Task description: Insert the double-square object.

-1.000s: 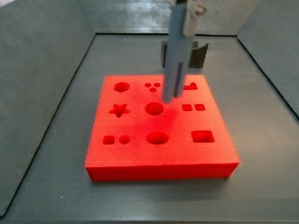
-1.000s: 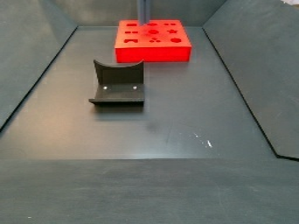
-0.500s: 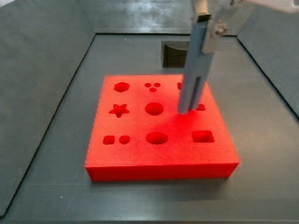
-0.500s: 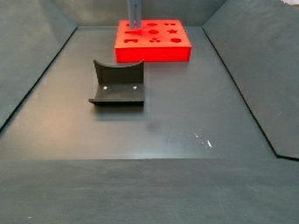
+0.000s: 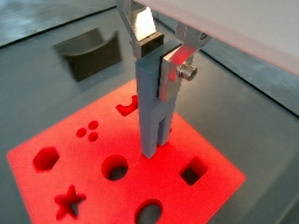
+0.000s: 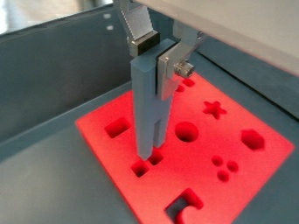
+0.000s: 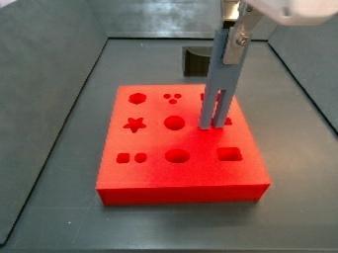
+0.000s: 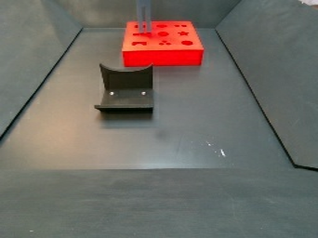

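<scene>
Gripper (image 5: 160, 54) clamped on the bar, above the board.

You see the flat silver fingers (image 6: 142, 26) closed on the upper end of the long slim grey-blue double-square object (image 7: 222, 87), which hangs upright; its two square prongs are still just short of the paired square holes (image 7: 219, 122) in the red board with shaped holes (image 7: 158, 148). The holes show nothing in them. A dark grey U-shaped block (image 8: 125, 89) stands on the floor, well apart from the board.

No readable text, label, brand, number or sign shows on anything in these views.
</scene>
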